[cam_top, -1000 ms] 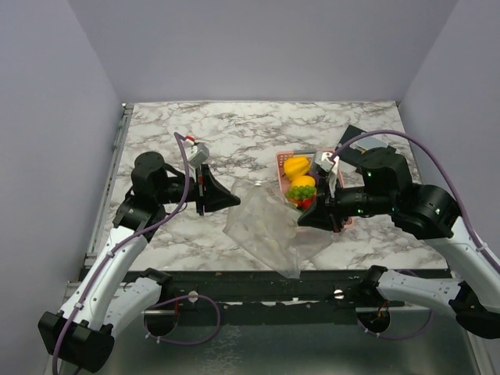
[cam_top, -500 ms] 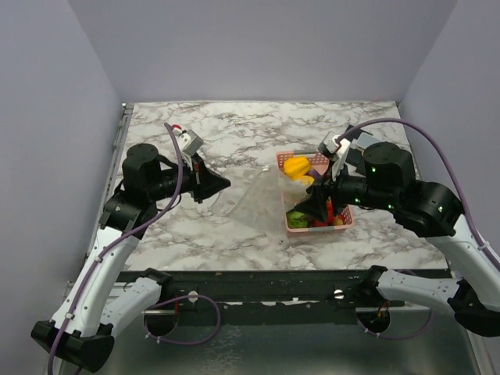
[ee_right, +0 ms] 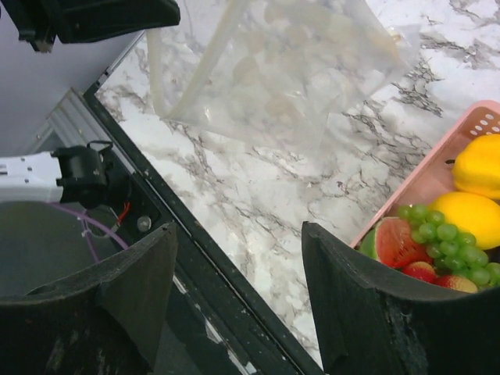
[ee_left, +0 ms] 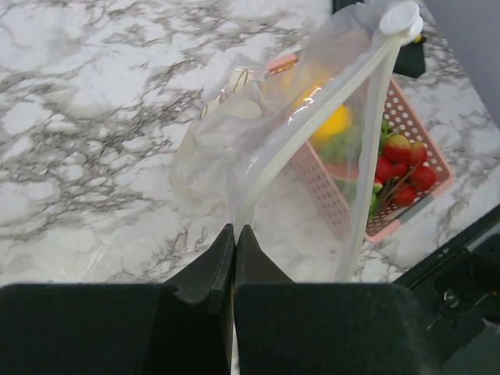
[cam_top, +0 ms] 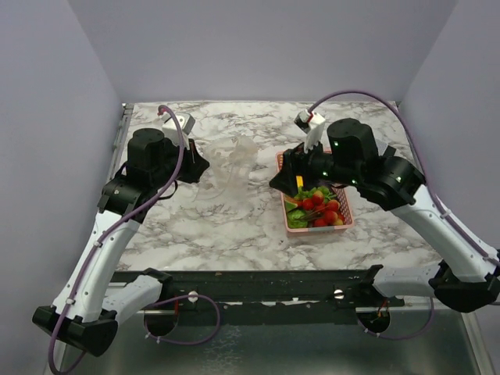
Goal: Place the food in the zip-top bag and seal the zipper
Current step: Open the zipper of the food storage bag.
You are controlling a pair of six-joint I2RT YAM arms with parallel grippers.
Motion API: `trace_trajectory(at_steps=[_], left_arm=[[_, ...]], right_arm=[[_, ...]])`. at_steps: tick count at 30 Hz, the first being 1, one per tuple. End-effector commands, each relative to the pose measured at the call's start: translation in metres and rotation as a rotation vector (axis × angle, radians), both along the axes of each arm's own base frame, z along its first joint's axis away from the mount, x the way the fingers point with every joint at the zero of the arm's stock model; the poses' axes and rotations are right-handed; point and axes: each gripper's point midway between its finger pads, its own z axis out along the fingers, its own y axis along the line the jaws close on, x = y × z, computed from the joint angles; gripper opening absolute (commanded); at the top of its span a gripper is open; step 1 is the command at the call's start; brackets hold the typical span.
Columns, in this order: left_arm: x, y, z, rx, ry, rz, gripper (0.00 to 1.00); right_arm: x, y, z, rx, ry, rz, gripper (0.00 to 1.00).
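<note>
From above, the left gripper (cam_top: 197, 166) holds the small clear dotted plastic zip-top bag (cam_top: 233, 166) over the marble table (cam_top: 234, 226). To its right, the toy plastic food (cam_top: 320, 209) fills a pink perforated basket (cam_top: 344, 223), and the right gripper (cam_top: 283, 178) hovers at its far-left corner. The left wrist view shows the jaws pinched together on the bag's edge, by the pale zipper strip (ee_left: 312, 117). The right wrist view shows the jaws spread wide and empty.

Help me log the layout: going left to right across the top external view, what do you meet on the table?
Left arm → zip-top bag → pink basket holding the food.
</note>
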Motion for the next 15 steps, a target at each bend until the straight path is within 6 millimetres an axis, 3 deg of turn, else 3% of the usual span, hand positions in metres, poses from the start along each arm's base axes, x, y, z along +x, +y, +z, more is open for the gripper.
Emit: trace_trajectory(at_steps=[1, 15], left_arm=[[0.018, 0.03, -0.013, 0.078, 0.063, 0.217, 0.0], [0.03, 0.044, -0.03, 0.039, 0.159, 0.4, 0.0]], right_arm=[[0.026, 0.02, 0.013, 0.073, 0.03, -0.097, 0.71], [0.083, 0.077, -0.009, 0.112, 0.157, -0.268, 0.73]])
